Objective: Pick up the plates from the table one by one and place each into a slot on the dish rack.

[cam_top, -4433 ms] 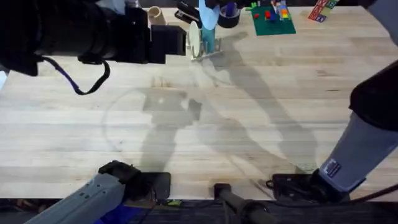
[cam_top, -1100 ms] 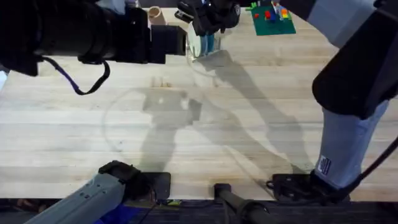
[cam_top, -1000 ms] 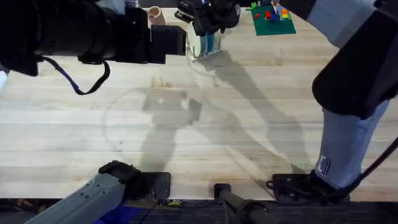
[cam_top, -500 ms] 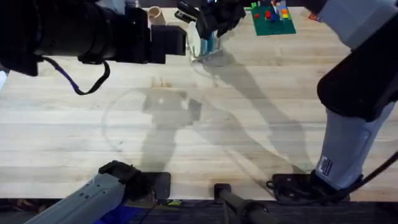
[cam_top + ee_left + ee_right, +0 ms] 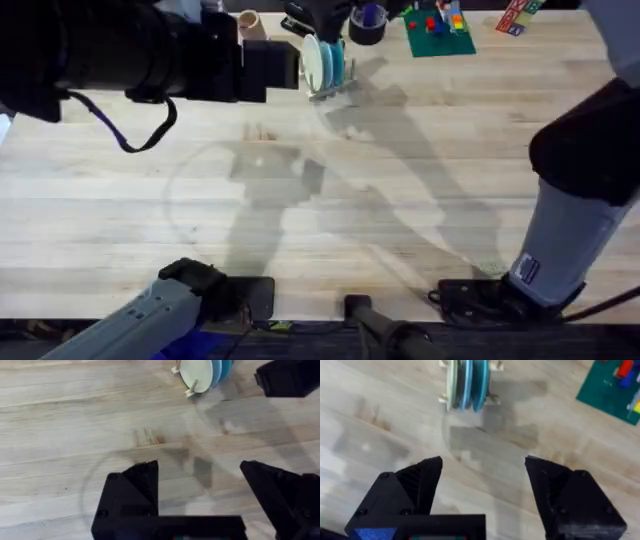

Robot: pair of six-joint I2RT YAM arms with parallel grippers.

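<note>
Half a second ago the right arm's dark gripper hung directly over the dish rack [image 5: 328, 72] at the far edge of the table [image 5: 400, 200]; it is now drawn back from there, and in the overhead view the rack and its load show mostly clear of it. The right arm's grey lower section rises large at the lower right of that view.

Three plates stand on edge in the rack, side by side and upright. From the right wrist camera they read as a cream plate [image 5: 451, 382], a light blue plate [image 5: 465, 382] and a teal plate [image 5: 481, 382], packed close together between the pale wooden pegs. The rack's base pokes out just beneath them.

The right gripper [image 5: 485, 490] hovers above bare tabletop near the rack, its two black fingers spread wide with nothing between them. Its shadow falls on the wood between the fingers and the rack.

The left gripper [image 5: 200, 495] is also spread wide and carries nothing. It hangs over bare planks, well apart from the rack, which appears at the far side of its wrist view with the cream plate facing the camera.

Beyond the rack, at the table's far edge, sit a dark tape roll [image 5: 368, 24] and a green baseplate with small coloured bricks [image 5: 438, 32]. A faint curved shadow shows on the wood left of the table's middle.
</note>
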